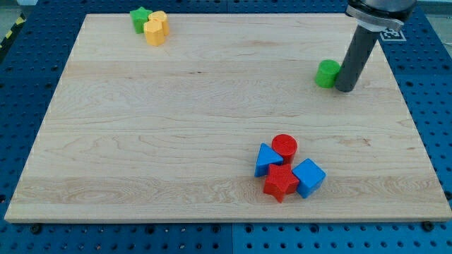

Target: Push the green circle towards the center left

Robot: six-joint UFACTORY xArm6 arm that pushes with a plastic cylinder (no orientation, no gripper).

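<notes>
The green circle (327, 73) lies on the wooden board (176, 141) at the view's upper right. My tip (345, 89) stands right beside it on its right side, touching or almost touching it. The dark rod rises from there to the view's top right.
A green star (140, 19), a yellow heart-like block (159, 18) and a yellow hexagon (154, 32) cluster at the top left. A red circle (284, 146), a blue triangle (267, 159), a red star (280, 183) and a blue cube (308, 177) cluster at the lower right.
</notes>
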